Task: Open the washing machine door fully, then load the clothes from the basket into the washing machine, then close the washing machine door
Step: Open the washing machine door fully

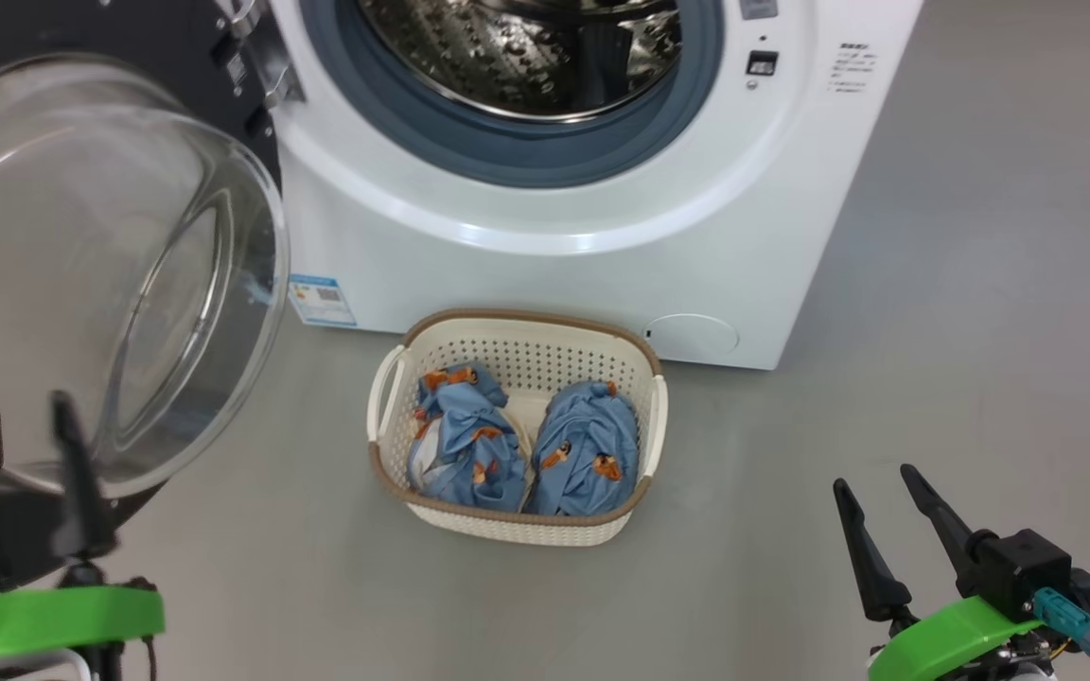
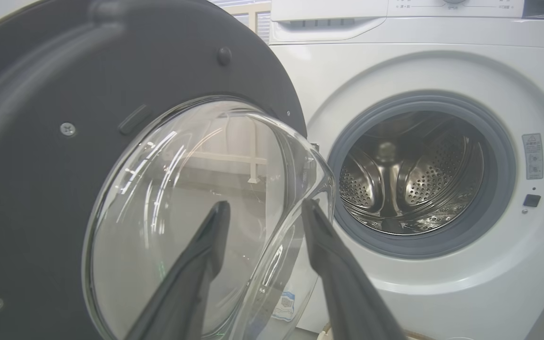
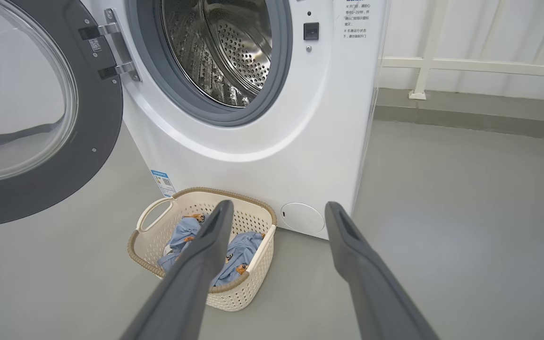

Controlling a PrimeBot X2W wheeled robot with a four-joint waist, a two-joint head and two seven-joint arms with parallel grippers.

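1. Washing machine (image 1: 602, 265): white front-loader, far centre. Its mouth is uncovered, and no laundry shows in the part of the steel drum (image 1: 526, 57) that can be seen.
2. Washing machine door (image 1: 81, 284): swung out to the left on its hinge, with the glass bowl bulging toward the near side. The opening step looks done. From these angles I cannot be sure it has reached the end of its swing.
3. Basket (image 1: 526, 350): on the floor just in front of the machine, right of the door.
4. Clothes (image 1: 588, 440): two blue printed bundles lying side by side inside the basket. Neither is loaded.
5. Left fingers (image 1: 72, 473): near left, spread apart close before the door glass and grasping nothing.
6. Right fingers (image 1: 938, 515): near right, spread wide and empty, well apart from the basket.
7. Outstanding, by my reckoning: lift both bundles into the drum, then shut the door. Roughly the first third is complete.
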